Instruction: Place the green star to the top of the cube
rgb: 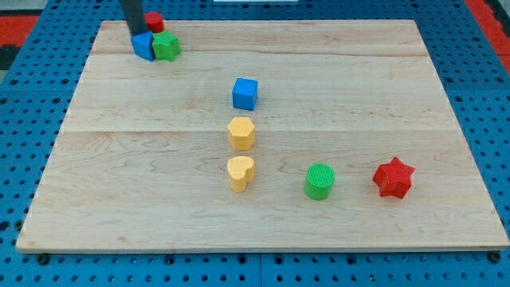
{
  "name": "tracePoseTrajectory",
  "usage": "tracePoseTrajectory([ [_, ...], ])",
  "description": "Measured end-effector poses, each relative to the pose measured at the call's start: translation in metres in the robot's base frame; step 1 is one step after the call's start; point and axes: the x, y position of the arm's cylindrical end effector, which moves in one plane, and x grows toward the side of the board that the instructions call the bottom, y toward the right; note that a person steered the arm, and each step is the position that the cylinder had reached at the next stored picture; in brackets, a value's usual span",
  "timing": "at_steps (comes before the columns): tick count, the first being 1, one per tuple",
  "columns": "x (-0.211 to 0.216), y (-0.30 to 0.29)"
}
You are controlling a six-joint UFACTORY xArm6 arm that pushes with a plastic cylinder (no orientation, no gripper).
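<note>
"Camera view takes in the whole wooden board [414, 96]. How far along is the job, would you say?"

"Hardly begun, I'd judge. The dark rod [130, 12] comes down at the view's top left corner, and it's a bare stick with nothing on it to open or close. The green star [166, 46] sits up in that same corner, touching a blue block [143, 45], with a red block [154, 21] just behind them."

"And the cube?"

"The blue cube [245, 93] is well apart from the star, toward the view's right and lower down. The spot above it is bare wood, so the whole push is still left to do."

"Anything in the way?"

"Not along that route. The yellow hexagon [241, 132], yellow heart [241, 172], green cylinder [319, 181] and red star [394, 178] all lie below the cube. The worry is the top edge, which is near the star, so there's little room behind it."

"Where's the tip [137, 33]?"

"Just above the blue block and beside the red one, at the star's upper left. Whether it touches either, I can't tell."
</note>
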Motion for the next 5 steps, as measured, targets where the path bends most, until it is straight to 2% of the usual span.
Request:
tracePoseTrajectory([
  [1, 0.010, 0.036],
  [2, 0.033, 0.038],
  [3, 0.044, 0.037],
  [4, 0.053, -0.007],
  [5, 0.069, -0.001],
])
